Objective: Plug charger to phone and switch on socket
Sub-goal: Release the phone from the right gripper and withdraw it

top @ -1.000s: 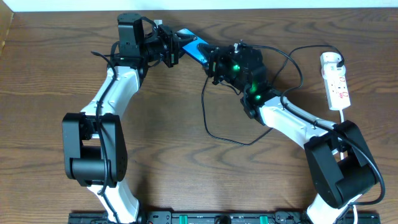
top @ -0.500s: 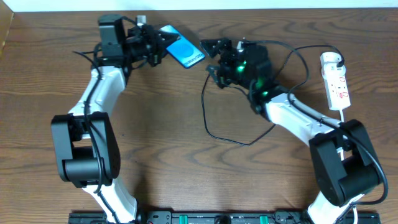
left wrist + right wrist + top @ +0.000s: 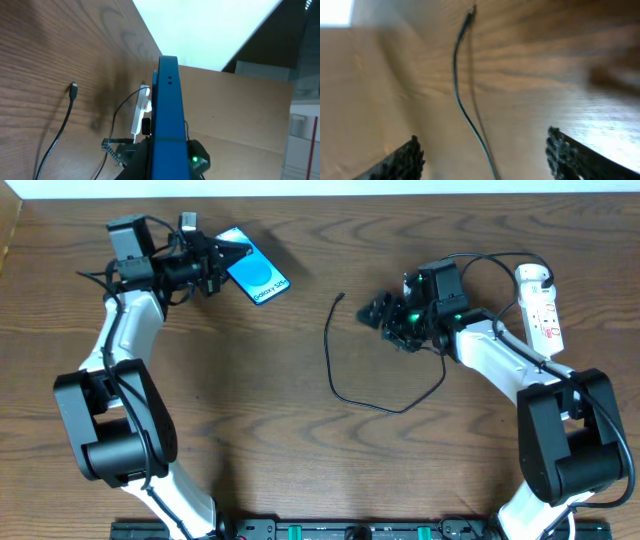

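Since a second ago the arms have swung apart: the left one has carried the phone (image 3: 258, 278) off toward the far left corner, and the right one has drawn back toward the socket (image 3: 545, 320), so the two no longer meet over the phone. Nearest on the wooden table (image 3: 300, 470), the charger (image 3: 330, 370) lies in a slack black loop that curves round toward the right arm. Farther out, the right gripper (image 3: 378, 310) hovers just right of the cable with its ridged fingers (image 3: 402, 160) spread wide and nothing between them; the wrist view shows only the cable running across the wood below. The plug tip (image 3: 342, 297) rests free on the table, well apart from the phone. At the right edge the socket lies lengthwise with the white adapter (image 3: 533, 276) at its far end. Farthest back, the left gripper (image 3: 222, 260) is pinched onto one end of the phone, holding it raised and tilted, blue screen showing.
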